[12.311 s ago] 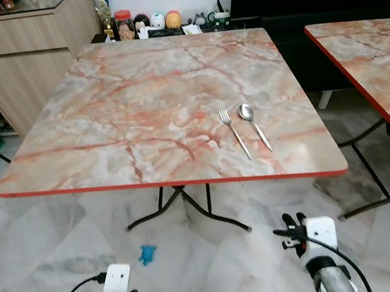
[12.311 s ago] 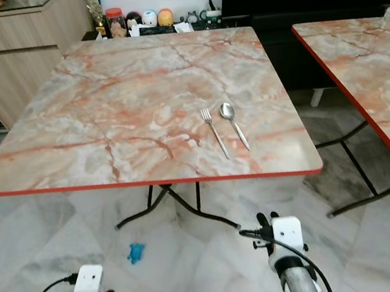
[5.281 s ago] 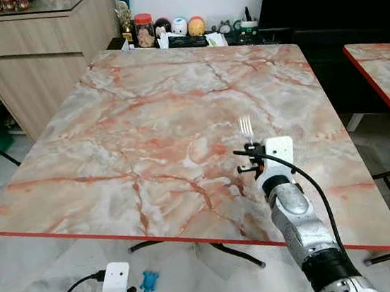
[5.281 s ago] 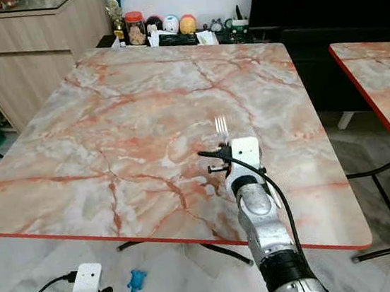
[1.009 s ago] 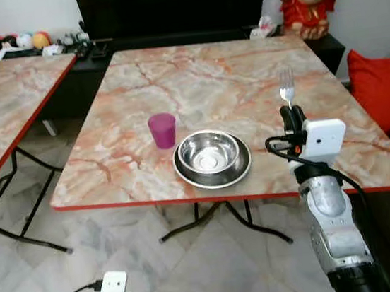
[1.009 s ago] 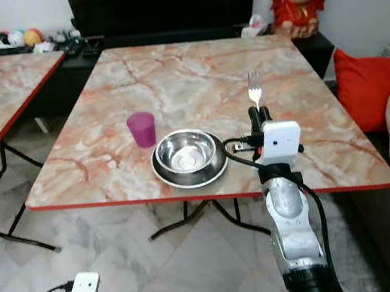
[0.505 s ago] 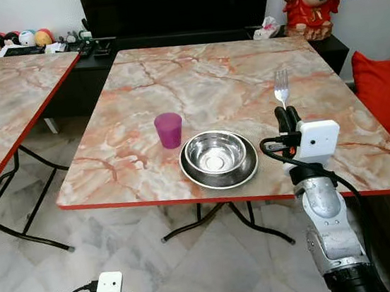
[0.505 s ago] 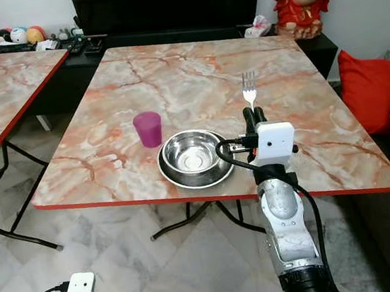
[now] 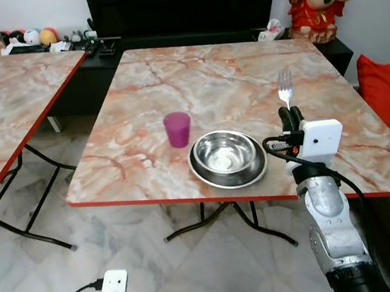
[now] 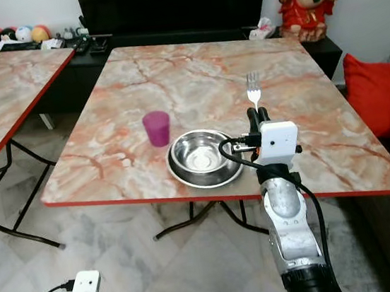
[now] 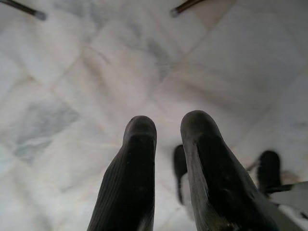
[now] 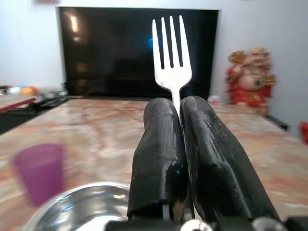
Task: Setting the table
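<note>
Marble-patterned surface (image 9: 207,73) with a red rim carries a steel bowl (image 9: 227,158) near its front edge and a purple cup (image 9: 177,129) just beside the bowl, toward the left edge. Right gripper (image 10: 255,116) is above the front edge, right of the bowl, its fingers (image 12: 159,144) pinching a fork (image 12: 170,53) about level, tines forward. Left gripper (image 11: 166,134) hangs over the floor (image 11: 72,72), fingers slightly spread.
</note>
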